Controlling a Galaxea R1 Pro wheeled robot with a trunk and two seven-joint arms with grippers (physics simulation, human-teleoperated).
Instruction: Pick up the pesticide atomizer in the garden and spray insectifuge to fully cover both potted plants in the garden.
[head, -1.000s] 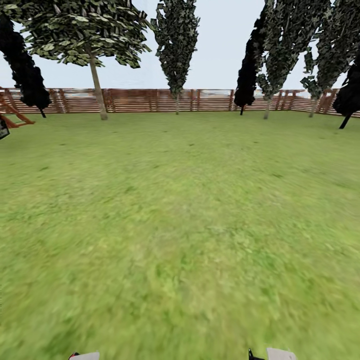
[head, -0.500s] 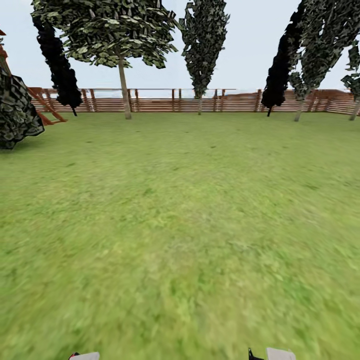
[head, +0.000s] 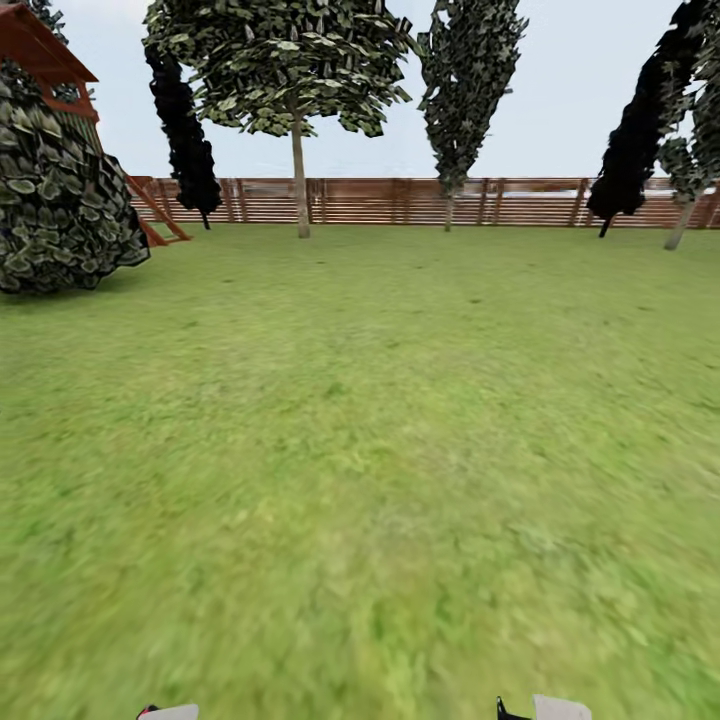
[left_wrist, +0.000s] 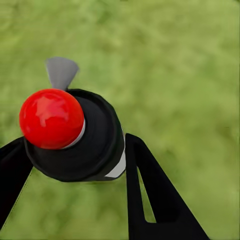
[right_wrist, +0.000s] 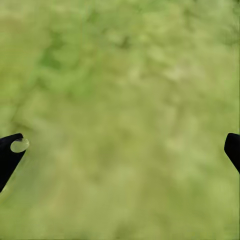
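In the left wrist view my left gripper (left_wrist: 75, 150) is shut on the pesticide atomizer (left_wrist: 95, 145). I see the atomizer end-on as a dark round body with a red ball (left_wrist: 51, 118) and a pale grey piece (left_wrist: 61, 71) at its head. My right gripper (right_wrist: 122, 145) hangs open over blurred grass with nothing between its fingertips (right_wrist: 12, 147). The garden lawn (head: 380, 420) stretches ahead in the head view. The potted plants are out of view.
A brown slat fence (head: 400, 202) closes the far side of the lawn. Trees (head: 298, 120) stand along it. At the left are a large leafy bush (head: 60, 210) and a red-brown roofed wooden structure (head: 45, 50). Open grass lies ahead.
The head view has swung left, so fence and trees slid right in the picture. The bush and the roofed structure have come into view at the left.
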